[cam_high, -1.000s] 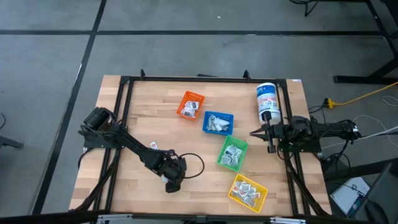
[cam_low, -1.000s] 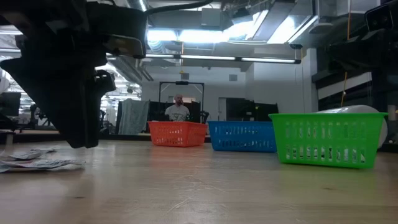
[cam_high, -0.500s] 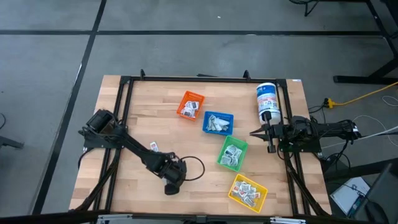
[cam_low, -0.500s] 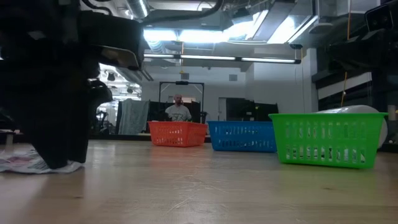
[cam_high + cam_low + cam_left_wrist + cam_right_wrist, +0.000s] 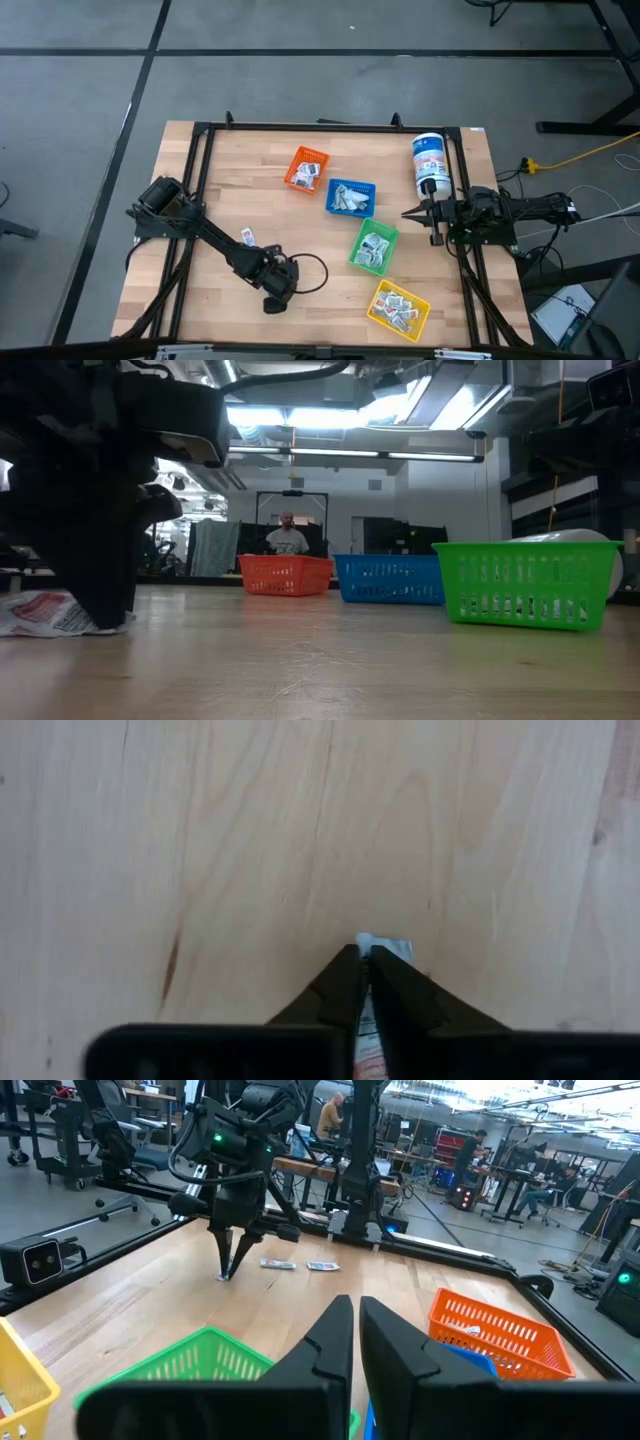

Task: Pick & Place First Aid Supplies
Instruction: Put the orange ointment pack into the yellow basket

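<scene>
Left wrist view shows what no other camera does: the left gripper [image 5: 364,960] pressed down on the wooden surface [image 5: 250,840] with its fingers clamped on the edge of a small white packet [image 5: 385,949], whose red print runs back between them. From the low view the same gripper [image 5: 95,622] is only a dark mass standing on the boards, with a white packet with red print [image 5: 45,612] lying flat just beside it. Overhead, that gripper [image 5: 272,297] sits near the front edge, and one loose packet shows a little behind it along the arm. The right wrist view picks up that same packet and another just beyond the tips of the left gripper [image 5: 229,1270].

Farther out from the left gripper come the bins: a green bin nearest, then a blue bin [image 5: 350,197] and an orange bin [image 5: 306,169], each with a few packets inside, and a yellow bin holding a heap of packets. Farthest off, the right gripper [image 5: 411,213] waits at the surface's right edge, fingers together on nothing, with a white canister [image 5: 431,164] lying just behind it.
</scene>
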`<state>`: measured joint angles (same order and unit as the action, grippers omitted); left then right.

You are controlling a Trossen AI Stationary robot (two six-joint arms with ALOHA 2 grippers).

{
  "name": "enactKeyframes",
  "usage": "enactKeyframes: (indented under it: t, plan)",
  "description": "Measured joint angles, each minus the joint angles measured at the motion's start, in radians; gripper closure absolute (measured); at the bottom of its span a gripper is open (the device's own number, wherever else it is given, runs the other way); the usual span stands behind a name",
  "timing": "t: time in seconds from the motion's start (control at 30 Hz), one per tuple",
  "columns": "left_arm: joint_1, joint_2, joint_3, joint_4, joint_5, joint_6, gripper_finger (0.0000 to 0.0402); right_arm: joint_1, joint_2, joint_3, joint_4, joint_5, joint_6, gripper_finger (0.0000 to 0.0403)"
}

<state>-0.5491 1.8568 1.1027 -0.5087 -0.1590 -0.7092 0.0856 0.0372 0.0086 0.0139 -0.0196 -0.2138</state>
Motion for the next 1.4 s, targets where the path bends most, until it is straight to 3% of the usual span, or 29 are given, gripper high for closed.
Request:
enactKeyframes:
  t: [0.07, 0.3, 0.8, 1.07, 1.3, 1.4]
  plan:
    - [0.0, 0.0, 0.0, 0.002, -0.004, 0.013, 0.0394, 0.0, 0.0, 0.0, 0.0, 0.0, 0.0, 0.0377]
    - [0.006, 0.0, 0.0, 0.089, -0.009, 0.093, 0.0399, 0.0, 0.0, 0.0, 0.0, 0.0, 0.0, 0.0377]
    - [0.092, 0.0, 0.0, 0.605, -0.028, 0.483, 0.04, 0.0, 0.0, 0.0, 0.0, 0.0, 0.0, 0.0377]
    - [0.159, 0.0, 0.0, 0.962, 0.094, 0.705, 0.04, 0.0, 0.0, 0.0, 0.0, 0.0, 0.0, 0.0377]
    - [0.206, 0.0, 0.0, 1.157, 0.212, 0.754, 0.04, 0.0, 0.0, 0.0, 0.0, 0.0, 0.0, 0.0377]
    - [0.201, 0.001, 0.04, 1.152, 0.214, 0.798, 0.0399, 0.0, 0.0, 0.0, 0.0, 0.0, 0.0, 0.0377]
